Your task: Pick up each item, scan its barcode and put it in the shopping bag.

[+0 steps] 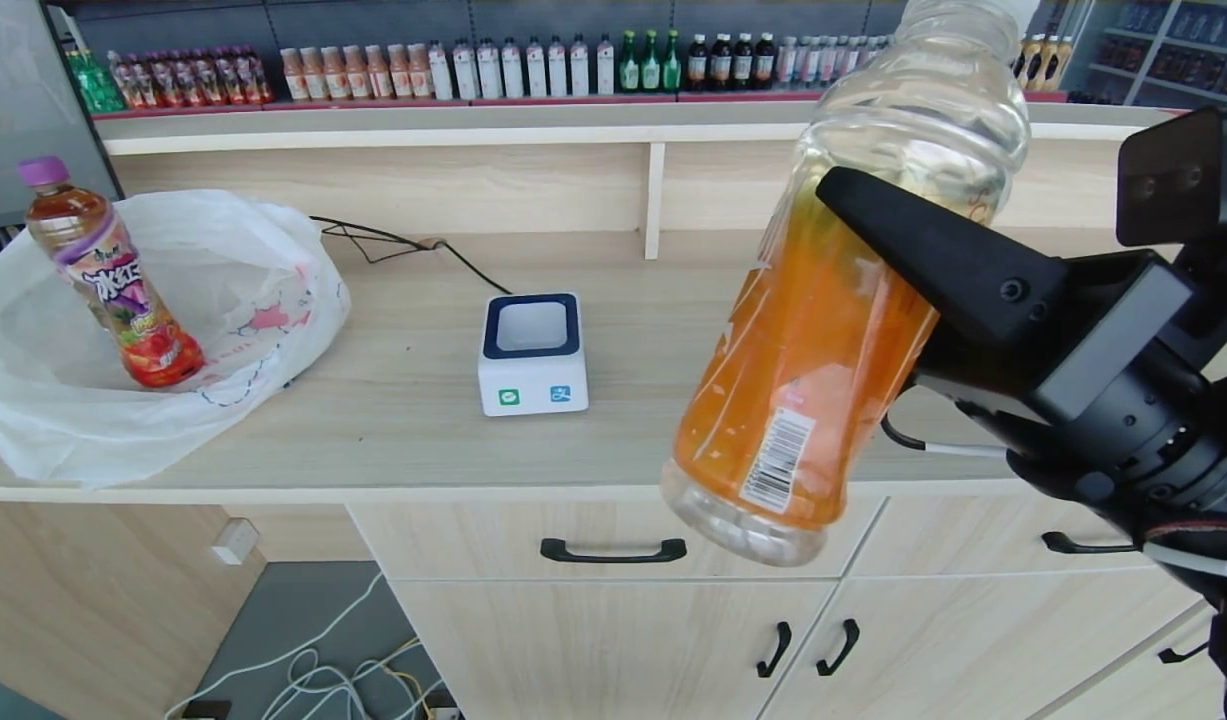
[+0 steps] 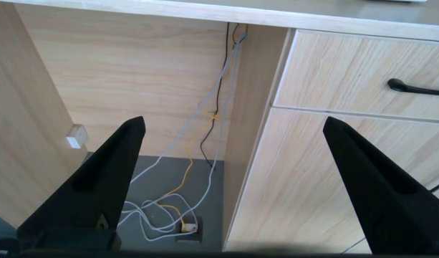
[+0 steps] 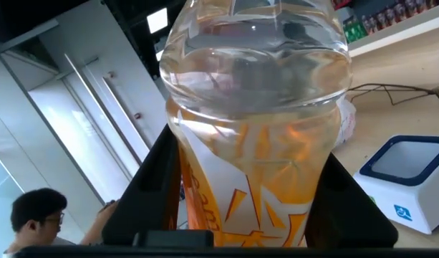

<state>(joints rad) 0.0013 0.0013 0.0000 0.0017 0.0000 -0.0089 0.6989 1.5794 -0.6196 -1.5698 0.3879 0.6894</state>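
My right gripper point(image 1: 873, 330) is shut on an orange drink bottle point(image 1: 823, 330), held tilted high above the counter's front edge, its barcode point(image 1: 776, 459) facing the head camera. The same bottle point(image 3: 255, 143) stands between the black fingers point(image 3: 155, 186) in the right wrist view. The white scanner box point(image 1: 532, 353) with a dark blue rim sits at mid-counter, left of the held bottle. A white plastic shopping bag point(image 1: 233, 270) lies open at the counter's left, with a purple-capped red tea bottle point(image 1: 108, 275) standing in it. My left gripper point(image 2: 233, 179) is open below counter level, facing the cabinet.
A black cable point(image 1: 393, 243) runs along the counter behind the scanner. Shelves of bottles point(image 1: 533, 65) line the back wall. Drawers with black handles point(image 1: 613, 550) sit under the counter, and loose cables point(image 2: 176, 215) lie on the floor.
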